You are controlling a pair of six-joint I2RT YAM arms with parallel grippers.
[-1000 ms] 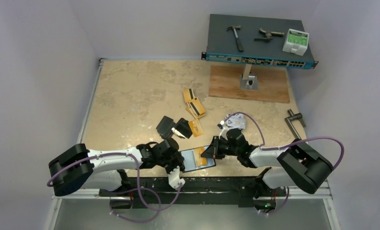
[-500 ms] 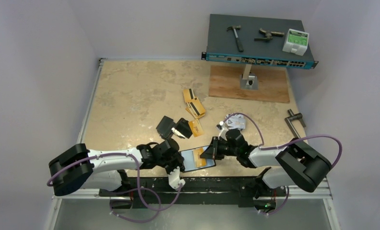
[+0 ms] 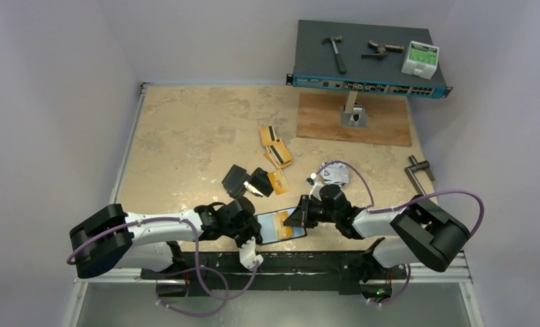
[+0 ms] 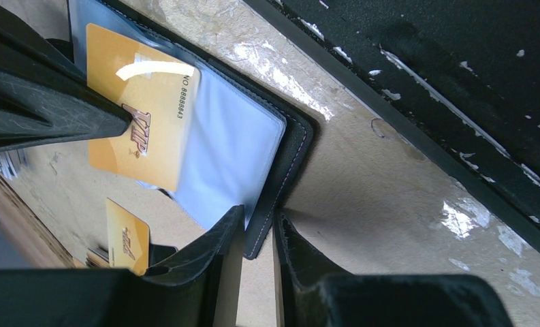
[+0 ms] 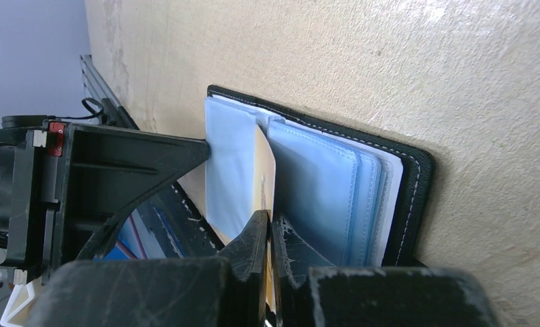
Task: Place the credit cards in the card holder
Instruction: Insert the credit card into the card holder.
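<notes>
At the near table edge, in the lower centre of the top view, the holder point(image 4: 297, 139) is laid open with its clear sleeves exposed. Its cover edge is pinched between the fingers of the left gripper point(image 4: 259, 216), by which it appears to be steadied. One orange card point(image 4: 144, 112) is clamped edge-on in the right gripper point(image 5: 270, 221) and is set between two sleeves, with much of it showing outside them. Whether it has entered a pocket cannot be told, so this insertion is judged to be under way, not finished. The other sleeves in view look empty. Farther up the top view, a single orange card point(image 3: 278, 181) is seen on the table at mid-frame. A small stack of orange cards point(image 3: 275, 151) lies just beyond it, and silver cards point(image 3: 336, 175) lie right of centre beside the right arm's cable. None of these has been put away, so most of the task is judged to be left.
</notes>
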